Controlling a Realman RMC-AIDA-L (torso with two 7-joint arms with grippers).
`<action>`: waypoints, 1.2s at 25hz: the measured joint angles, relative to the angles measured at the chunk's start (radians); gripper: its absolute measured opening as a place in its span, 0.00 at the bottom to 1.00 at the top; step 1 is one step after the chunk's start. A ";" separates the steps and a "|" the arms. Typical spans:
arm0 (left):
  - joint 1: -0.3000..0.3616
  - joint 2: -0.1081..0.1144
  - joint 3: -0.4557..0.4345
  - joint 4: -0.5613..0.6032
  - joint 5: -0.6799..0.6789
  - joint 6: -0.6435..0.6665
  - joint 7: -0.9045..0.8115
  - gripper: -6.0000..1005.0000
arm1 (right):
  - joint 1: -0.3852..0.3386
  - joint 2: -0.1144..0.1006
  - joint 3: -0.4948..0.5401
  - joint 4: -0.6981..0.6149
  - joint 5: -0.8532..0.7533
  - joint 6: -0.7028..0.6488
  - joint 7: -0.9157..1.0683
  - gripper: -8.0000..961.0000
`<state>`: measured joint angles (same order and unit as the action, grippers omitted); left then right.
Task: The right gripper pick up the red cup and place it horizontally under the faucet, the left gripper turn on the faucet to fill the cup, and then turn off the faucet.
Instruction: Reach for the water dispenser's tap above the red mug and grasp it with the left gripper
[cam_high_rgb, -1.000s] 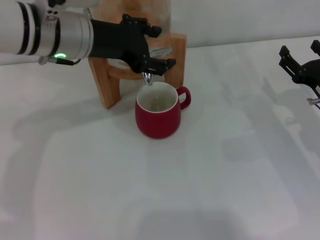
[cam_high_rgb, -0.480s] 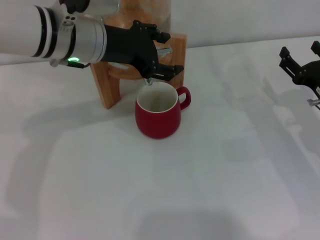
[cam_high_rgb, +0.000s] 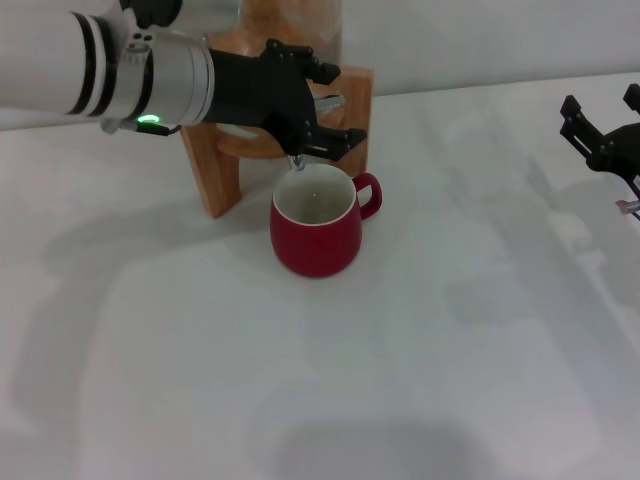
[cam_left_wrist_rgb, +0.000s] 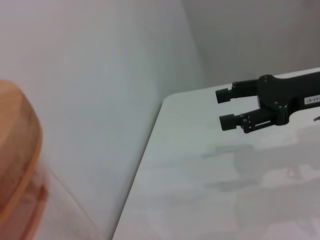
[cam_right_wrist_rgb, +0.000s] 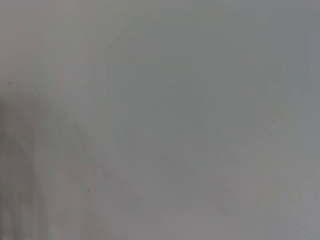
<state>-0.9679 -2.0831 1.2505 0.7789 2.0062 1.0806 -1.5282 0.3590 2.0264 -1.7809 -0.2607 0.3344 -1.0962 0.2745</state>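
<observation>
The red cup (cam_high_rgb: 315, 237) stands upright on the white table, its handle pointing right and its white inside showing. Just above its rim hangs the chrome faucet (cam_high_rgb: 297, 159) spout, fixed to the jar in a wooden stand (cam_high_rgb: 212, 170). My left gripper (cam_high_rgb: 331, 101) reaches in from the left, its black fingers (cam_high_rgb: 343, 136) spread above and below the faucet's lever. Most of the faucet is hidden behind the claw. My right gripper (cam_high_rgb: 598, 118) hangs open at the far right edge, well away from the cup; the left wrist view shows it too (cam_left_wrist_rgb: 225, 108).
The amber glass jar (cam_high_rgb: 290, 22) fills the top of the stand; its side (cam_left_wrist_rgb: 17, 165) also shows in the left wrist view. A pale wall runs behind the table. The right wrist view is plain grey.
The left gripper moved right and slightly down along the faucet about a second ago, then held still. Cup and right arm have not moved.
</observation>
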 joint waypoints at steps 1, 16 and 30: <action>-0.001 0.000 0.000 -0.005 0.000 -0.004 0.004 0.79 | 0.001 0.000 0.000 0.000 0.001 0.000 0.000 0.88; -0.003 0.000 0.001 -0.019 0.000 -0.016 0.029 0.79 | 0.007 0.000 0.000 0.000 0.001 -0.001 0.003 0.88; -0.003 -0.001 0.029 -0.024 -0.010 -0.020 0.030 0.79 | 0.005 0.000 0.000 0.000 -0.002 -0.001 0.003 0.88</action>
<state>-0.9707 -2.0842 1.2792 0.7549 1.9961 1.0606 -1.4980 0.3643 2.0264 -1.7809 -0.2608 0.3329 -1.0968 0.2777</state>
